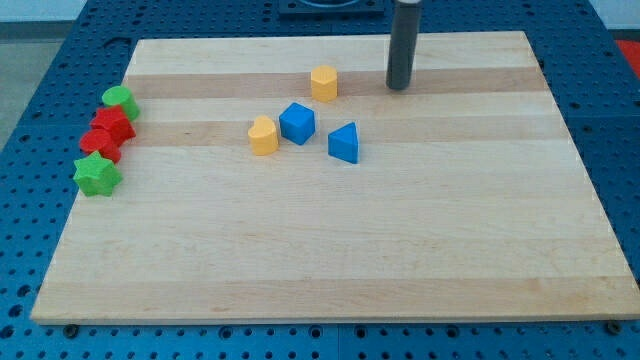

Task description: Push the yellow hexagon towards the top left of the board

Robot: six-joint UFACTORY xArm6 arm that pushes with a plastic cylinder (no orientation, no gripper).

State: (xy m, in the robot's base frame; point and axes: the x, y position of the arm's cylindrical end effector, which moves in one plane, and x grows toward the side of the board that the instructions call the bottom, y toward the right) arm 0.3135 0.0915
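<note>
My tip [400,87] rests on the desk [330,250] near the view's top. I have no hand, so nothing is held. The yellow hexagon [323,82] sits to the view's left of my tip, apart from it. Below it are a yellow block [263,135], a blue cube [297,123] and a blue triangle block [344,143].

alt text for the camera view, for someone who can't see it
My tip rests on a wooden board just to the view's right of a yellow hexagon, not touching it. Below sit another yellow block, a blue cube and a blue triangular block; red and green blocks cluster at the left edge.
</note>
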